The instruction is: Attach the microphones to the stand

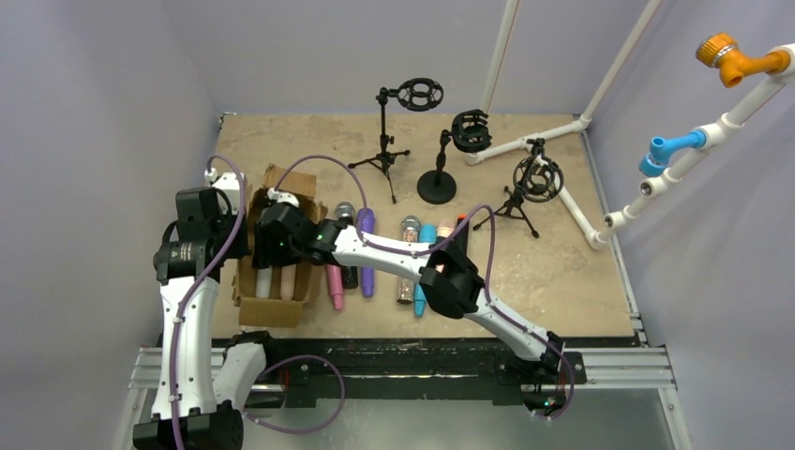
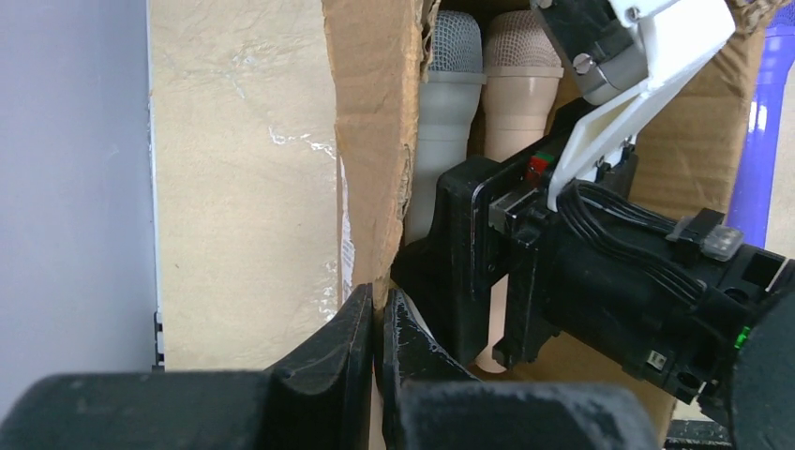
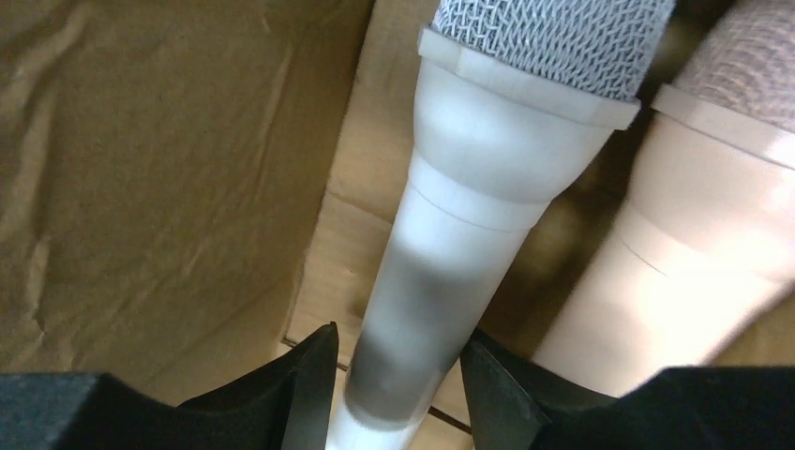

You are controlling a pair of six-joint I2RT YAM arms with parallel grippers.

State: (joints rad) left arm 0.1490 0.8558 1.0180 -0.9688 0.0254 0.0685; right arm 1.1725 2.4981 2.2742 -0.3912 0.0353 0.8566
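A white microphone (image 3: 469, 216) lies lengthwise inside an open cardboard box (image 2: 370, 141) at the left of the bench (image 1: 562, 272). It has a silver-grey mesh grille head, a stepped collar and a smooth handle that tapers. A peach microphone (image 3: 694, 216) of the same shape, with a peach mesh head, lies just beside it.

The right gripper (image 3: 398, 336) reaches into the box with its black fingers spread on either side of the white handle. A sliver of cardboard shows between one finger and the handle, so it is not clamped.

The left gripper (image 2: 377, 305) is clenched on the torn edge of the box wall.

On the bench just right of the box lie a pink microphone (image 1: 335, 286), a purple microphone (image 1: 366, 253), a glittery silver microphone (image 1: 408, 253) and a teal microphone (image 1: 421, 281). Three black microphone stands (image 1: 438, 150) stand farther back.
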